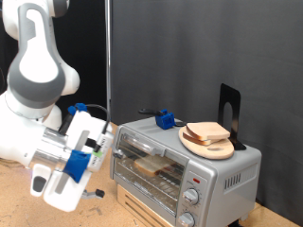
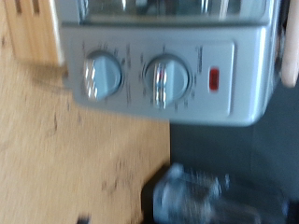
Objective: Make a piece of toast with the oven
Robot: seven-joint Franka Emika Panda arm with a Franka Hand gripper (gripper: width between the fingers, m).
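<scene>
A black curtain [image 1: 180,57] closes off the back of the room, and a light wooden tabletop [image 1: 28,203] with a worn, speckled grain runs across the foreground of the exterior view. Nearest the camera, at that view's left, the white Franka arm [image 1: 38,85] bends down over the table, ending in the gripper [image 1: 90,189] with blue parts, low and just beside the front of the oven [image 1: 180,165]. Its fingers are spread. The silver-grey toaster oven stands on a pale wooden box [image 1: 142,208]. Its glass door is closed, and behind the glass the piece of toast [image 1: 154,167] lies on the wire rack. In the wrist view, blurred, the two round knobs [image 2: 135,77] and the red mark [image 2: 214,79] on the oven's panel show in the upper half. On the oven's roof sits a round wooden plate [image 1: 208,144] carrying two more bread slices, stacked, with a small blue object [image 1: 167,119] toward the exterior view's left and a black stand [image 1: 229,109] behind the plate.
</scene>
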